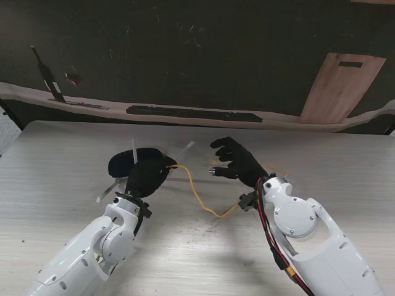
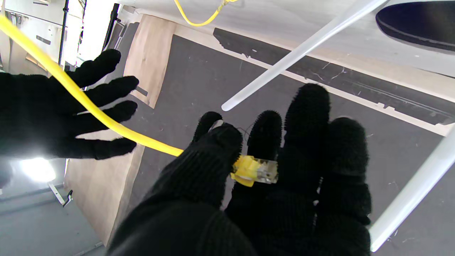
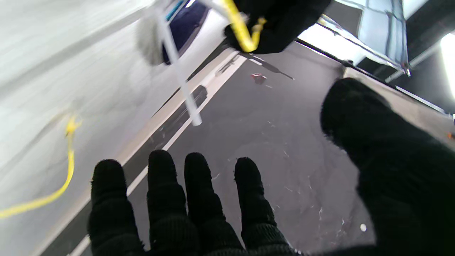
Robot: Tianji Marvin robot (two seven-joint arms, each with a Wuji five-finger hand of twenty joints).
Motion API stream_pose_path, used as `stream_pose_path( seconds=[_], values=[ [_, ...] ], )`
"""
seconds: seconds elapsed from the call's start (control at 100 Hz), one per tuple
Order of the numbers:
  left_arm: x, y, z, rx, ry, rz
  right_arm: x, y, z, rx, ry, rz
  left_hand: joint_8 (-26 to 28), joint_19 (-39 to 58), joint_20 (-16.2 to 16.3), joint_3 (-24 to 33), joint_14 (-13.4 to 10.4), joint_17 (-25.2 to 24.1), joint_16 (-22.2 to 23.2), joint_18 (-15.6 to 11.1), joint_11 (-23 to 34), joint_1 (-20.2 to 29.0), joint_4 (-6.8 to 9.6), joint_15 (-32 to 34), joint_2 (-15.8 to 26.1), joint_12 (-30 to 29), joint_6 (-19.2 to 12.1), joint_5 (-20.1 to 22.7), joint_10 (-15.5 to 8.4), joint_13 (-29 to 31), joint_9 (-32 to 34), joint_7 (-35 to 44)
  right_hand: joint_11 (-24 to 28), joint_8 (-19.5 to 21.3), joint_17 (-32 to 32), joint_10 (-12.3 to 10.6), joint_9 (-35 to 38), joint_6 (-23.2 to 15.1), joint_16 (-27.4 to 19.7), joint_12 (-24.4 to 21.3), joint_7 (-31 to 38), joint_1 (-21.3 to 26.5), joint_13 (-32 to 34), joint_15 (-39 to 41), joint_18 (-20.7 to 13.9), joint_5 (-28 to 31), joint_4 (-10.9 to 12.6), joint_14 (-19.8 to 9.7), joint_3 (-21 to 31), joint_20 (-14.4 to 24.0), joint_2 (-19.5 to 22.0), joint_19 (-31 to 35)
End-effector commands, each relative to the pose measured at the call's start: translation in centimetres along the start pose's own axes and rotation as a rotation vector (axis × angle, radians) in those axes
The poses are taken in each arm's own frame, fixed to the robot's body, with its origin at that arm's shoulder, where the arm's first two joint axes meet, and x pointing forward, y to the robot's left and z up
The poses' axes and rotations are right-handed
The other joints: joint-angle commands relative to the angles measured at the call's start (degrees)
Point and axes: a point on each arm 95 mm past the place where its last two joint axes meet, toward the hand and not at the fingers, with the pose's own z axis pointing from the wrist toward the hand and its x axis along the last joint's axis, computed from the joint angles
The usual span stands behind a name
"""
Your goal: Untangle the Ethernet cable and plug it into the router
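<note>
Left hand: our black-gloved left hand (image 1: pixel 147 174) sits over the middle of the pale wood-grain table (image 1: pixel 55 166), left of centre. Its thumb and fingers (image 2: pixel 307 106) pinch the clear plug with a yellow boot (image 2: pixel 255 171) at the end of the cable — the wrist view shows the plug clamped between thumb and forefinger.

Right hand: our black-gloved right hand (image 1: pixel 237 161) hangs over the middle of the table, just right of centre, beside the left hand but apart from it. Its fingers (image 3: pixel 161 177) are spread with the thumb held wide, and it grips nothing.

Cable: the thin yellow Ethernet cable (image 1: pixel 196 196) runs from our left hand toward us, dips in a loop between the two wrists, and passes under the right wrist. A further faint stretch shows to the right of the right hand; we cannot trace where it ends.

Router: the black oval router (image 1: pixel 126 161) with thin white antennas (image 1: pixel 134 151) lies on the table left of centre, partly hidden by our left hand. One antenna points toward the far edge, another toward the near-left, and another toward the far-right. Its ports are not visible to us.

Beyond the table: a dark floor and a light wooden board (image 1: pixel 342 86) leaning past the far-right edge.
</note>
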Motion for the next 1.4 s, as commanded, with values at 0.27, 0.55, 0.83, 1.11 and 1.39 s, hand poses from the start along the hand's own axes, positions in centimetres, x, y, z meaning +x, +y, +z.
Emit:
stream_pose_path(
  seconds=[0.27, 0.55, 0.83, 1.11, 1.39],
  values=[
    [0.2, 0.2, 0.0, -0.015, 0.005, -0.002, 3.2, -5.4, 2.2, 0.001, -0.035, 0.179, 0.93, 1.62, -1.27, 4.93, -0.91, 0.49, 0.29, -1.94, -0.8, 2.18, -0.44, -0.69, 1.88, 0.38, -3.11, 2.12, -1.09, 1.27, -0.88, 1.79, 3.63, -0.13, 1.1, 1.13, -9.66, -1.3, 1.01, 0.93, 3.37, 4.09, -3.97, 0.97, 4.48, -6.05, 1.46, 0.85, 3.64, -6.07, -5.23, -0.8],
    [0.1, 0.1, -0.1, -0.009, -0.003, 0.004, 3.4, -7.5, 2.4, 0.105, -0.184, 0.326, 1.04, 1.57, -1.21, 4.24, -0.82, 0.37, 0.37, -1.88, -0.46, 2.47, -0.37, -0.66, 2.26, 0.49, -3.31, 2.2, -1.32, 1.21, -0.54, 1.98, 0.25, -4.67, -0.3, 0.24, -12.61, -2.28, 0.06, -1.38, -4.09, 10.9, -3.12, -0.29, 16.35, -6.25, 1.88, 4.18, 4.16, -15.47, -5.36, 13.68],
    [0.1, 0.0, -0.1, -0.011, 0.003, 0.003, 3.7, -8.7, 2.6, 0.135, -0.306, 0.443, 1.06, 1.41, -1.16, 3.93, -0.64, -0.07, 0.41, -1.67, -0.46, 2.75, -0.22, -0.76, 2.63, 0.43, -3.43, 2.27, -1.36, 1.01, -0.48, 2.04, 8.59, -4.17, 23.61, 6.38, -10.28, 5.57, 6.82, 1.53, -2.14, 19.12, 18.28, 15.93, 16.02, -6.03, 3.94, 4.92, 6.89, -12.92, -2.75, 42.51],
    [0.2, 0.2, 0.0, -0.026, 0.011, -0.004, 3.5, -9.0, 3.2, 0.133, -0.344, 0.445, 1.16, 1.4, -0.95, 3.37, -0.52, -0.29, 0.57, -1.41, -0.48, 2.81, -0.09, -0.76, 2.75, 0.38, -3.88, 2.25, -1.61, 0.94, -0.44, 2.13, 11.79, -0.94, 49.79, 8.74, 18.87, 12.41, 13.79, 4.43, -1.28, 20.26, 40.23, 50.09, -1.05, 13.79, 4.59, 2.8, 6.05, -8.47, 6.57, 79.8],
    [0.3, 0.3, 0.0, -0.046, 0.006, -0.012, 2.5, -8.8, 3.3, 0.142, -0.353, 0.396, 0.44, 1.24, -0.62, 2.94, -0.17, -1.31, 0.71, -1.0, -0.52, 3.09, -0.31, -0.96, 1.34, 0.34, -0.96, 1.22, -1.96, 0.3, -0.08, 1.18, 18.63, -2.51, 54.02, 8.82, 36.11, 7.64, 15.97, 5.84, 0.07, 15.26, 46.11, 68.55, -20.44, 24.54, 2.27, 1.43, -2.56, 4.16, 20.13, 94.97]
  ],
)
